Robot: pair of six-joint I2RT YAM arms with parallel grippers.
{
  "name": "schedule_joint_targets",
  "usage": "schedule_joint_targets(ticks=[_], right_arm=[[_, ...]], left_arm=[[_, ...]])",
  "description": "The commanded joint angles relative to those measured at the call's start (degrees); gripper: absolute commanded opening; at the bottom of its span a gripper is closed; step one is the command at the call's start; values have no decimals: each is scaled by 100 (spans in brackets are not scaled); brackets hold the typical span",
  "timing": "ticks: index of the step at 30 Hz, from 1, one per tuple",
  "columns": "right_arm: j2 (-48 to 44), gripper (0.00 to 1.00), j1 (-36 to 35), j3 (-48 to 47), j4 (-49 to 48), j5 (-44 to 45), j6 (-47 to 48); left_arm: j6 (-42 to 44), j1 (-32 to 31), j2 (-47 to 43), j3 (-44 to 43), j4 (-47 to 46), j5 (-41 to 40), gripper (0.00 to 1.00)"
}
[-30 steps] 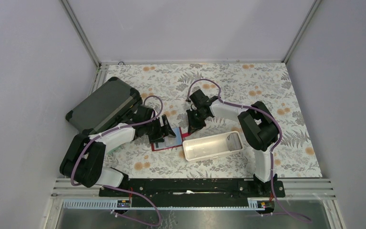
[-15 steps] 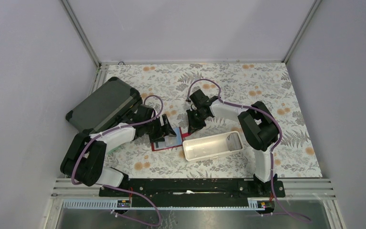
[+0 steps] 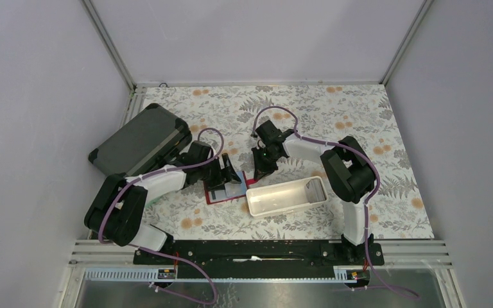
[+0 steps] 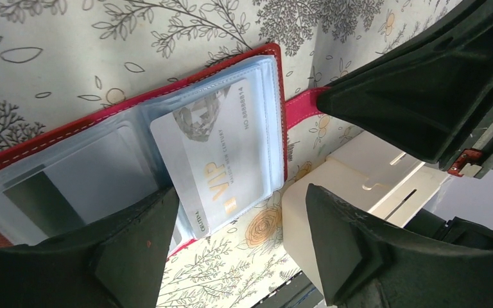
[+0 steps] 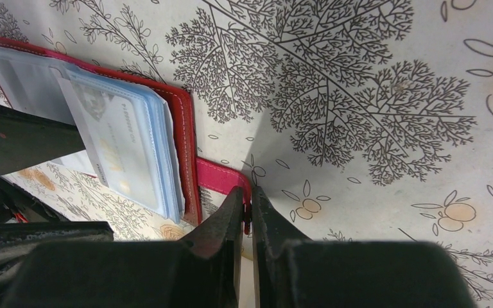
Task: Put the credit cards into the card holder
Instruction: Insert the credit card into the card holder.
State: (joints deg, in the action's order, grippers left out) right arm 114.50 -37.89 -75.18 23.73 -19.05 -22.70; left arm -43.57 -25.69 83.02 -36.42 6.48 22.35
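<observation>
Left gripper (image 4: 241, 196): jaws spread wide, nothing grasped. Its 2 fingers (image 4: 135, 250) hang low over the open card holder (image 4: 281, 96), 1 above the clear sleeves, the other above the near corner of the white tray (image 4: 353, 167). I cannot tell whether they touch.

Silvery-white credit card (image 4: 221, 151), marked VIP, lies tilted on the right-hand sleeve stack, in the gap between those fingers. Its upper end appears tucked under clear plastic.

Right gripper (image 5: 247, 200): clenched on the holder's red strap (image 5: 221, 178), down at the floral tablecloth (image 3: 334, 115).

Holder lies flat and open between both grippers, just beside the tray's left end. Grey case (image 3: 138, 144) sits at far left.
</observation>
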Motion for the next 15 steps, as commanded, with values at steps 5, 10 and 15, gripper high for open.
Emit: schedule_joint_targets(ticks=[5,10,15], right_arm=[[-65,0,-6,-189,113,77,93],[-81,0,0,-188,110,68,92],[-89,0,-6,-160,112,68,82]], left_arm=[[-133,-254,98,-325,-26,-45,75],[-64,-287,72,-502,250,-181,77],[-58,-377,146,-676,362,-164,78]])
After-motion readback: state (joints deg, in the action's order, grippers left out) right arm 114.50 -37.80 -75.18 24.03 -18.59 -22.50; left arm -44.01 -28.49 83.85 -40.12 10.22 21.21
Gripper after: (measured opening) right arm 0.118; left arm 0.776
